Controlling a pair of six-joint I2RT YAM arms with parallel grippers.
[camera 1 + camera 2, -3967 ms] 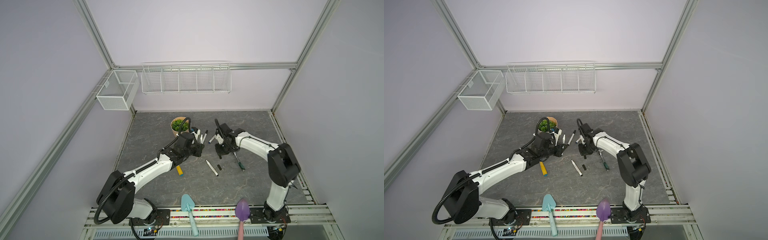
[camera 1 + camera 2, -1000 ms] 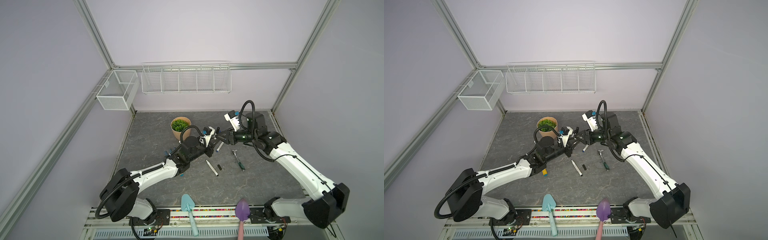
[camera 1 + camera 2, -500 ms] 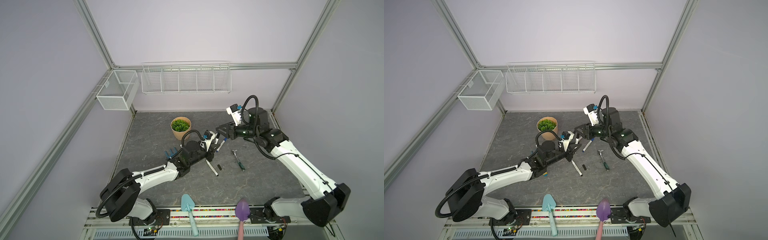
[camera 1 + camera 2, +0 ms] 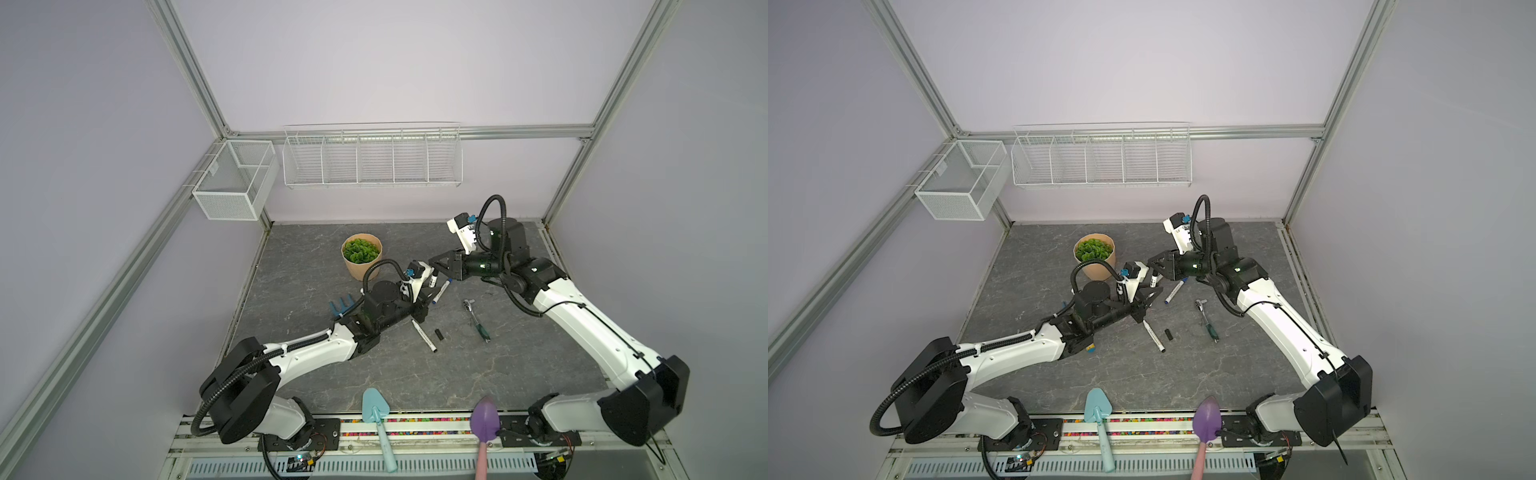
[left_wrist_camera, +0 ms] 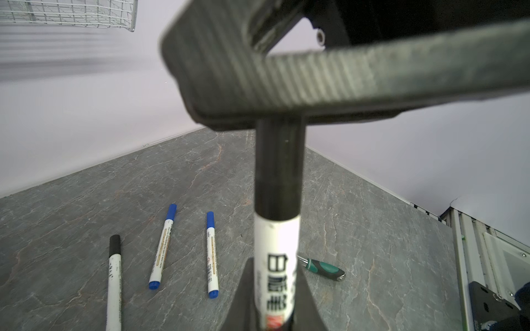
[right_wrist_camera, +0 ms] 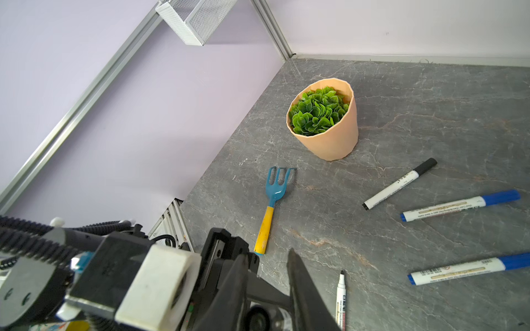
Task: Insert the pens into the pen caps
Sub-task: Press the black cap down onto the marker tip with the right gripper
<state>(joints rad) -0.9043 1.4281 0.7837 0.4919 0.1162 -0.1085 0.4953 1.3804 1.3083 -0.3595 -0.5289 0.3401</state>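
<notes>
My left gripper (image 5: pixel 275 266) is shut on a white pen (image 5: pixel 276 243) and holds it raised above the table, black pen cap (image 5: pixel 278 172) on its far end. In both top views this pen (image 4: pixel 432 282) (image 4: pixel 1154 281) rises to my right gripper (image 4: pixel 433 266). The right gripper (image 6: pixel 267 253) has its fingers a narrow gap apart, and the cap's round end (image 6: pixel 258 318) shows between them. Whether they pinch it is unclear. An uncapped pen (image 4: pixel 424 336) and a loose black cap (image 4: pixel 438 335) lie together. Three capped pens lie on the table, one black (image 6: pixel 400 183) and two blue (image 6: pixel 459 205) (image 6: pixel 464 268).
A potted plant (image 4: pixel 361 257) stands behind the left gripper (image 4: pixel 428 293). A blue-and-yellow rake (image 6: pixel 272 206) lies by the left arm. A green-handled ratchet (image 4: pixel 476 320) lies right of the pens. Two trowels, teal (image 4: pixel 376 411) and purple (image 4: pixel 484 419), rest on the front rail.
The right gripper has moved left onto the top end of the held pen, and its fingers have drawn closer together. The left gripper still holds the pen.
</notes>
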